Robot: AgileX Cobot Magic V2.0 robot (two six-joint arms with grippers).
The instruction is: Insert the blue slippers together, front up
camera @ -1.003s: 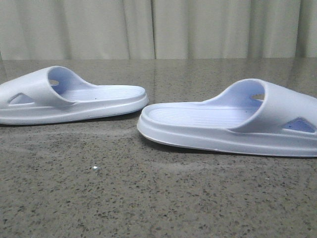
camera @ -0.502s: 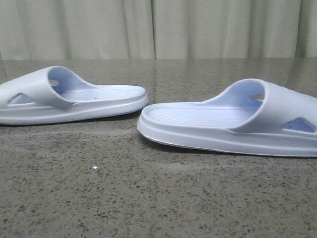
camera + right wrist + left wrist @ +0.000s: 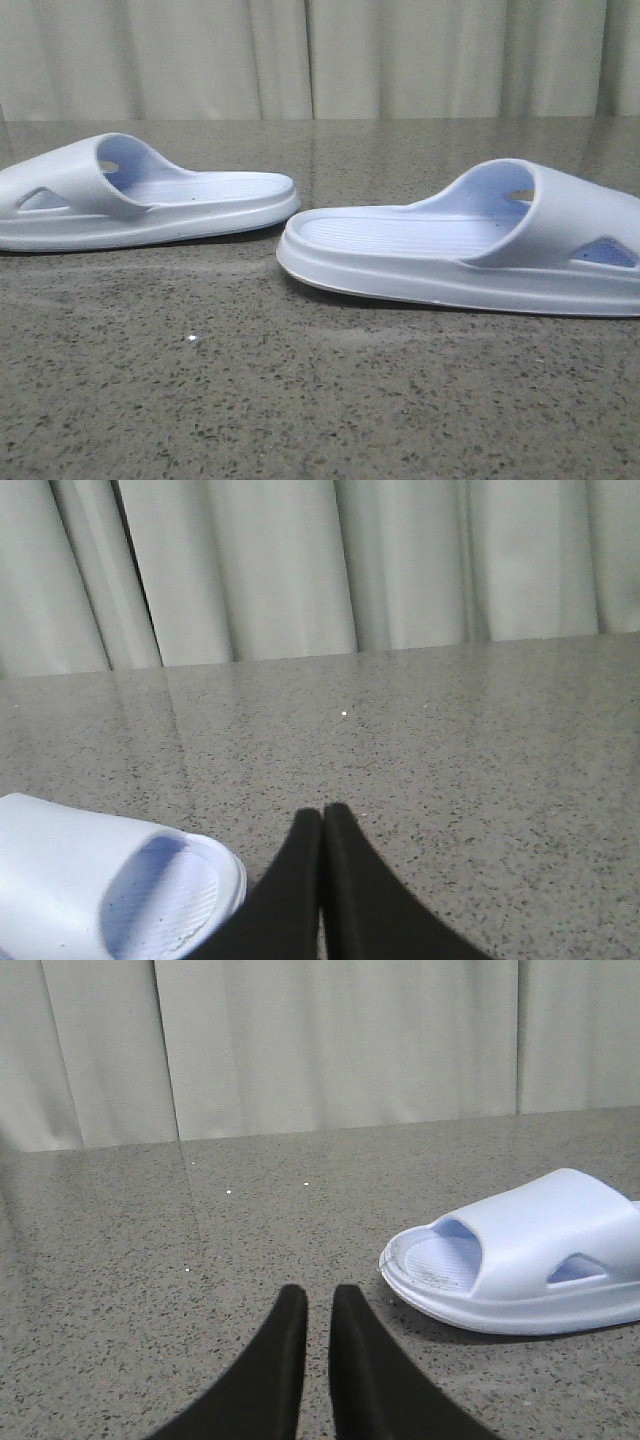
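Observation:
Two pale blue slippers lie sole-down on the speckled table, apart from each other. In the front view the left slipper (image 3: 150, 195) has its strap at the left, and the right slipper (image 3: 470, 250) has its strap at the right; their open ends face each other. Neither gripper shows in the front view. My left gripper (image 3: 319, 1300) is almost closed, with only a thin slit between its black fingers, empty, and a slipper (image 3: 530, 1250) lies beside it. My right gripper (image 3: 322, 815) is shut with its fingers touching, holding nothing, beside a slipper (image 3: 90, 880).
The grey speckled stone table (image 3: 300, 400) runs back to a pale pleated curtain (image 3: 320, 60). A tiny white speck (image 3: 192, 340) lies on the table in front of the slippers.

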